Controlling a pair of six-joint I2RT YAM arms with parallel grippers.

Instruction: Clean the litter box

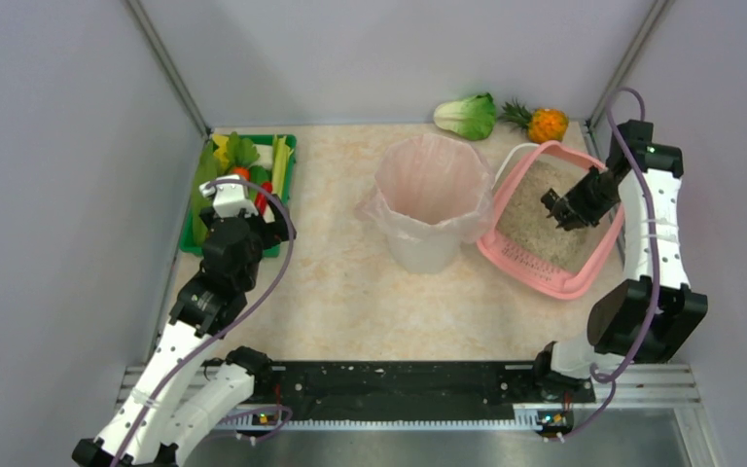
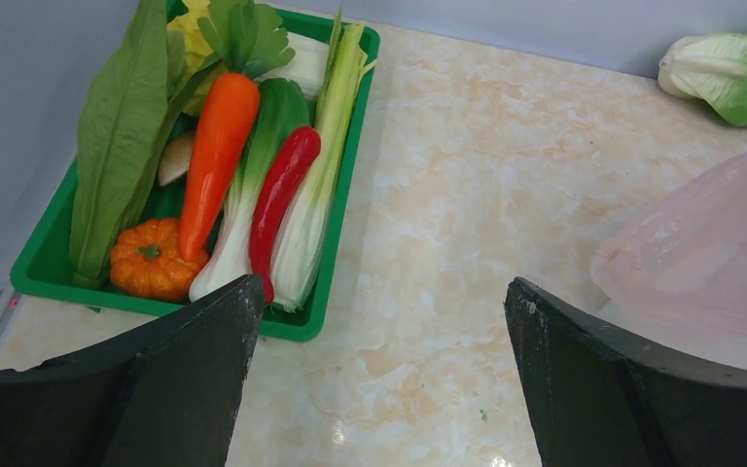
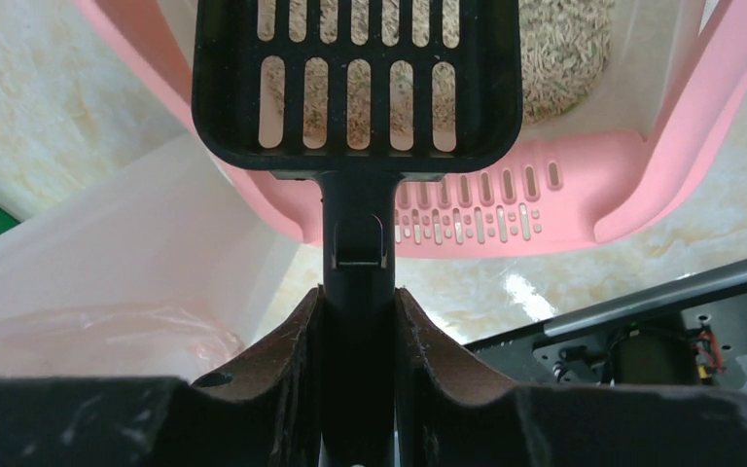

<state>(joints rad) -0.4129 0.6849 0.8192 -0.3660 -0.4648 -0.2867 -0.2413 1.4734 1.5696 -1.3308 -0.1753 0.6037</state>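
Clamping the handle of a black scoop [image 3: 355, 161] over the litter box [image 3: 584, 185], the right claw [image 3: 358, 313] hides the handle's end; the left claw [image 2: 381, 326] stands wide open, holding nothing.

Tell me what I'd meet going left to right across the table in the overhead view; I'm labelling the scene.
Green vegetable tray → white bin with pink liner → pink litter box. Cabbage and pineapple at the back overlap these, so omitted.
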